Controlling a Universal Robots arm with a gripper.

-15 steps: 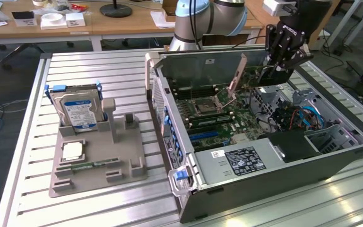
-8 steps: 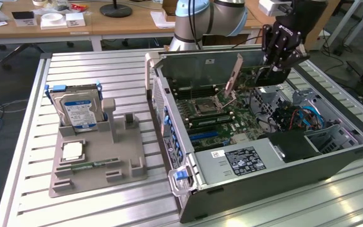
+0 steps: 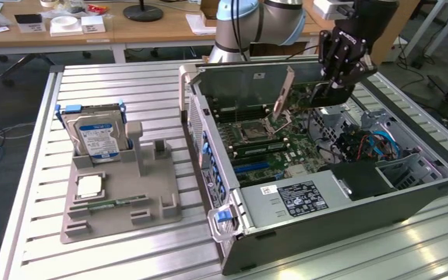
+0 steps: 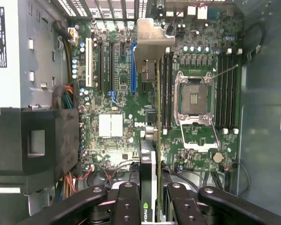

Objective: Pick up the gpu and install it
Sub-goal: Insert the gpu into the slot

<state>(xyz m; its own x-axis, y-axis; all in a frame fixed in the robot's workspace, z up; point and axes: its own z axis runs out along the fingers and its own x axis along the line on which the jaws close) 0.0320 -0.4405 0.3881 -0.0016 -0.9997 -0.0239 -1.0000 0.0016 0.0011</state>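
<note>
My gripper (image 3: 326, 96) hangs over the open computer case (image 3: 410, 201), shut on the gpu (image 3: 311, 93). The card stands on edge above the motherboard (image 3: 275, 146), and its silver bracket (image 3: 286, 90) points toward the exterior view's left. In the wrist view the gpu (image 4: 150, 154) appears edge-on between my two black fingers (image 4: 126, 201). Its bracket (image 4: 152, 42) lies over the board's far edge, just beside the blue slot (image 4: 132, 70). The card floats above the board, between that slot and the memory slots (image 4: 166, 89). It touches no slot.
On the exterior view's left, a grey fixture (image 3: 154, 201) carries an upright hard drive (image 3: 95, 137), a small square chip (image 3: 90, 186) and a green memory stick (image 3: 115, 203). Inside the case are the empty CPU socket (image 4: 195, 96), a black shroud (image 4: 35, 143) and cable bundles (image 3: 368, 146).
</note>
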